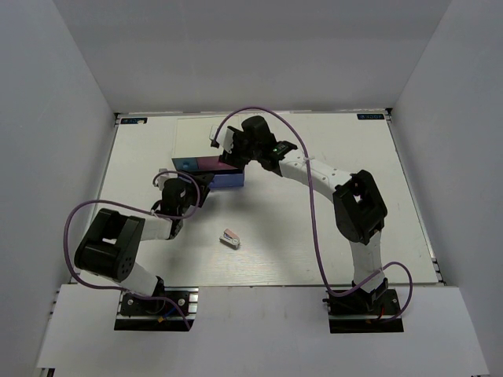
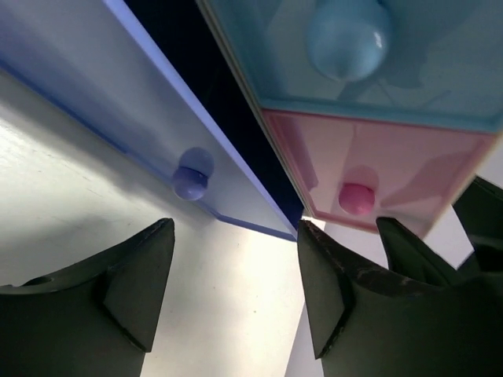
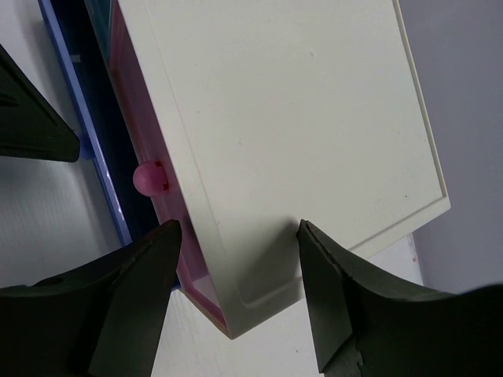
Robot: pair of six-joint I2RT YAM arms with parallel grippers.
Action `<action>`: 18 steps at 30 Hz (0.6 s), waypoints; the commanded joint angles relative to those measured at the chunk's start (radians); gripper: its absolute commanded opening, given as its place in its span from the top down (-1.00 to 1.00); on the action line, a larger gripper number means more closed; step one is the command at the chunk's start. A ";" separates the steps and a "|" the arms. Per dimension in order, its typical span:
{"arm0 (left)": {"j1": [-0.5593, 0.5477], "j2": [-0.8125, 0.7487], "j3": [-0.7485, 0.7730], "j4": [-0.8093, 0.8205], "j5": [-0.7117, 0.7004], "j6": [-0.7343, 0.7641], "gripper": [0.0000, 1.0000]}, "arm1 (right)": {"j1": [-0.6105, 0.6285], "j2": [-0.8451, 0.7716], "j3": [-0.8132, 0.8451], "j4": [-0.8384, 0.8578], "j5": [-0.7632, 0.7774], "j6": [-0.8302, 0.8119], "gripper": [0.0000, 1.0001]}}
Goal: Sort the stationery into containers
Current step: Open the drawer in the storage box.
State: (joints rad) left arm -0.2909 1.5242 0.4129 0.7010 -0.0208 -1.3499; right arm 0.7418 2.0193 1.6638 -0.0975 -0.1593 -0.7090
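The left tool (image 2: 236, 236) stands wide and empty, facing the pulled-out blue-lavender drawer (image 2: 118, 102) and the pink drawer (image 2: 393, 165). The right tool (image 3: 237, 236) is spread wide over the white-topped box (image 3: 299, 118), holding nothing. The pink-and-white stapler-like piece (image 1: 229, 238) lies on the surface (image 1: 330, 236), apart from the box.

White table (image 1: 275, 251) boxed in by 3 plain pale walls (image 1: 259, 47).

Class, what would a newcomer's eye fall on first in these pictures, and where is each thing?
Both arms crowd a drawer box at the back of the table, left of centre, the left gripper open at its front, the right gripper open over its top. A lone pink-and-white piece lies on the table nearer the bases.
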 commanded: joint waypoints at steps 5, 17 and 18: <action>0.002 -0.025 0.070 -0.130 -0.054 0.011 -0.55 | -0.007 -0.011 -0.032 -0.002 0.017 0.016 -0.34; 0.002 -0.025 0.230 -0.452 -0.140 0.000 -0.65 | -0.007 -0.007 -0.029 0.001 0.021 0.016 -0.34; 0.002 -0.012 0.246 -0.524 -0.140 0.000 -0.65 | -0.005 -0.007 -0.027 -0.001 0.021 0.014 -0.34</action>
State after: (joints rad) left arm -0.2909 1.5242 0.5949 0.3351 -0.1272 -1.3514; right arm 0.7410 2.0193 1.6531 -0.0769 -0.1562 -0.7094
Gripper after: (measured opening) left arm 0.826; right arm 0.670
